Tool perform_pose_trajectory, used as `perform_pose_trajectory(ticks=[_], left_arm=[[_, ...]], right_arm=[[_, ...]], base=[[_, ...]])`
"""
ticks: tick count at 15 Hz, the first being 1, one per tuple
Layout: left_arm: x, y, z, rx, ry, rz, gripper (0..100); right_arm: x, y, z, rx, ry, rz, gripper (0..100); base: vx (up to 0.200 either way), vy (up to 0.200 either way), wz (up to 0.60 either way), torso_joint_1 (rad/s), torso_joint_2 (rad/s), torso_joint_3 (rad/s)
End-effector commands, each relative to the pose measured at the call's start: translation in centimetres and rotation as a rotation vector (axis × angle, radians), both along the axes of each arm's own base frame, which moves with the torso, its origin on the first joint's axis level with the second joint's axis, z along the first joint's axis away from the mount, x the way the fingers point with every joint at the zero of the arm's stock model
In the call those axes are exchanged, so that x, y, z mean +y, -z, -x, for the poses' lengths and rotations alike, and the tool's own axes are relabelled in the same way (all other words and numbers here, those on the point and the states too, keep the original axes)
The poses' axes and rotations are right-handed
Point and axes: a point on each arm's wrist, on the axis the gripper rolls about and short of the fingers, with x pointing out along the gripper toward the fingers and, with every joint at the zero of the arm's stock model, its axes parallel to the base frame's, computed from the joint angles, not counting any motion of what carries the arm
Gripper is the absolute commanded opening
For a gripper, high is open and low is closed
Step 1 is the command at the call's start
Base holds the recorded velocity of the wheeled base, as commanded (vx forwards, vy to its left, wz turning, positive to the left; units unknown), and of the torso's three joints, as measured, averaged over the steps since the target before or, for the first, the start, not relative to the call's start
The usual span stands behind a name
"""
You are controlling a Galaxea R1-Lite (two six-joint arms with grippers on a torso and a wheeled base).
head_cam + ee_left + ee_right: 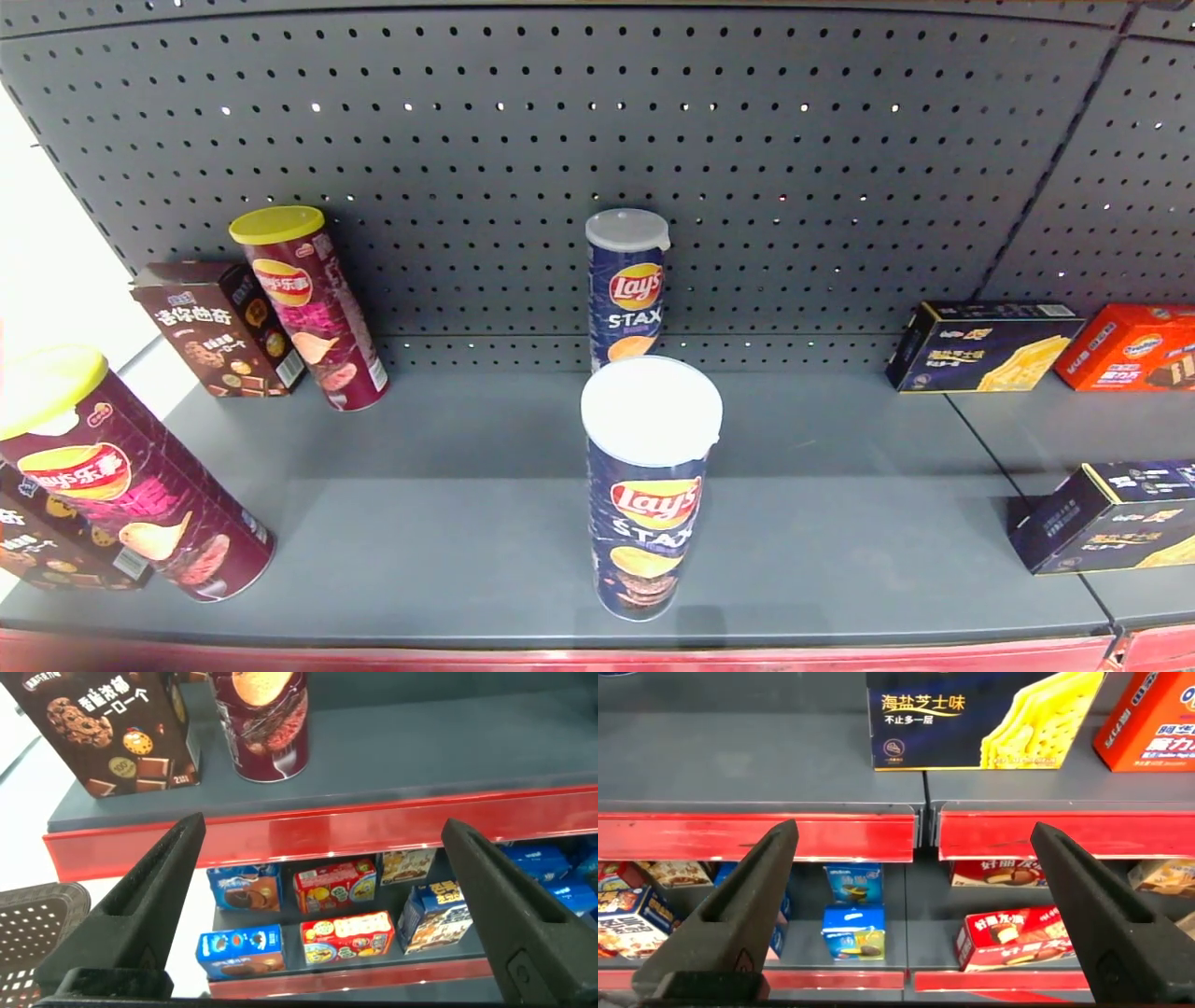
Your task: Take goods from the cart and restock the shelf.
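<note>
Blue can upright, near shelf lip

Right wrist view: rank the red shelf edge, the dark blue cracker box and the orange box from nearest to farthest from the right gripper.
1. Red shelf edge, directly ahead of the right gripper.
2. Dark blue cracker box, on the shelf behind that edge.
3. Orange box, beside it, farther right.

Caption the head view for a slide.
Front blue can and back blue can stand centred on shelf; maroon cans left, boxes right.
</note>
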Motion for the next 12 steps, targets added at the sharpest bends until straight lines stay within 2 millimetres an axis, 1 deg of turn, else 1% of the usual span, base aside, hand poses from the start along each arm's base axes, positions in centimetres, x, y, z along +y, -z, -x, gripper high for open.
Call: perform_pose_trajectory(ticks=[1,5,7,12], left_arm=[[0.0,-0.01,-0.01,0.001,-0.001,-0.001,100],[0.0,-0.01,-0.01,0.001,-0.002,0.002,100],[0.0,-0.01,-0.01,0.001,0.001,0.001,100],[0.01,-0.01,-0.01,0.001,-0.001,0.002,100]], right_arm=[[0.0,0.0,0.0,0.0,-0.002,0.0,100],[0.0,0.0,0.0,0.0,0.0,0.0,100],[0.0,0.0,0.0,0.0,0.0,0.0,100],[0.0,0.0,0.0,0.0,0.0,0.0,100]], base=[[0.0,0.0,0.0,0.0,0.0,0.0],[0.0,0.0,0.0,0.0,0.0,0.0],[-0.2,0.0,0.0,0.002,0.0,0.005],[0.0,0.0,0.0,0.0,0.0,0.0]])
